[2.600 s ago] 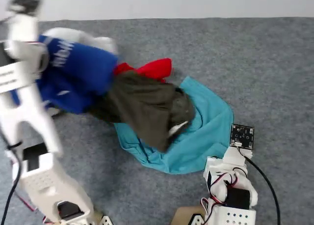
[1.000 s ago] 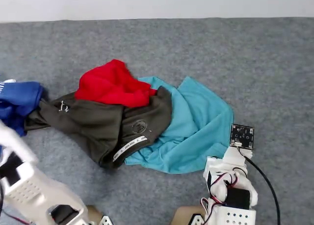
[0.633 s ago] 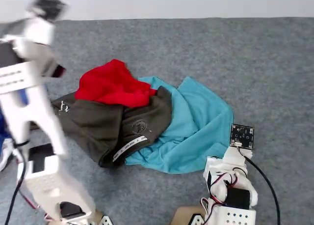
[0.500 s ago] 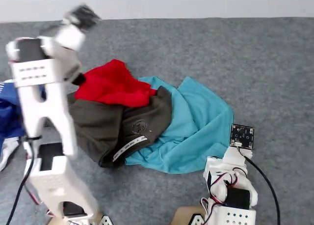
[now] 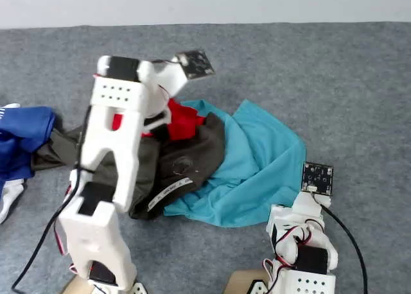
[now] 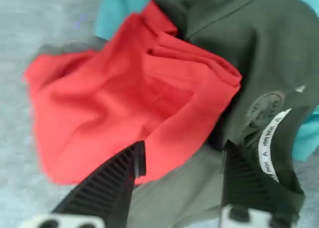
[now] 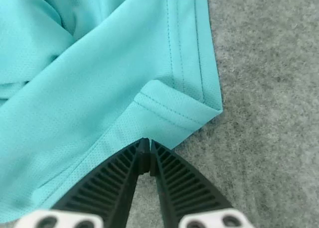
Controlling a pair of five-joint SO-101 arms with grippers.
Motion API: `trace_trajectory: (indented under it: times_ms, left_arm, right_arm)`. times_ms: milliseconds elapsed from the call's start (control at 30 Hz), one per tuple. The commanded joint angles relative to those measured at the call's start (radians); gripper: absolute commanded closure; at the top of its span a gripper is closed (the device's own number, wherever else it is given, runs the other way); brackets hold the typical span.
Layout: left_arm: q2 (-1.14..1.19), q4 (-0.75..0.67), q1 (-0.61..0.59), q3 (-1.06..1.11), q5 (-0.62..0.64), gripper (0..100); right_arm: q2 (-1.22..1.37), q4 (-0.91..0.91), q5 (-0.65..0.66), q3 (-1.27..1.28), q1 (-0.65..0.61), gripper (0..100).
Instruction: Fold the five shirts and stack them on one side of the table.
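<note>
**High view.** The left arm [image 5: 119,146] rises from the near edge of the table [image 5: 347,82] and bends forward over the heap of clothes, its wrist above the red shirt [image 5: 186,124]. The olive shirt [image 5: 192,156] lies under and beside that arm. It carries a white neck label [image 5: 168,191] with dark print too small to read, and a faint round emblem [image 5: 182,164]. The teal shirt [image 5: 263,165] spreads from under the olive one toward the right arm [image 5: 302,242], which sits folded back low at the near edge. Well off to the outer side of the left arm lies the blue shirt [image 5: 26,137], with a bit of white fabric [image 5: 8,201] just beside it.

**Left wrist view.** The left gripper [image 6: 182,156] hovers with its jaws wide apart and nothing between them. The red shirt [image 6: 124,103] lies crumpled directly beneath and ahead of it. One finger hangs over the red cloth's edge, the other over the olive shirt [image 6: 249,54]. The neck label [image 6: 269,143] curls just beside that second finger, its lettering blurred. The emblem [image 6: 264,106] is a little farther out.

**Right wrist view.** The right gripper [image 7: 149,151] has its jaws pressed together on nothing. Its tips are right at the folded, stitched hem of the teal shirt [image 7: 99,78], with bare grey table [image 7: 269,138] to one side.
</note>
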Motion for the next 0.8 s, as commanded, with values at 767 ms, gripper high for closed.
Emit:
trace_trajectory:
  times_ms: [767]
  left_arm:
    - [-0.008,0.023,-0.161,-0.211,0.055,100]
  right_arm:
    - [-0.015,0.002,0.008,0.017,-0.004,99.0]
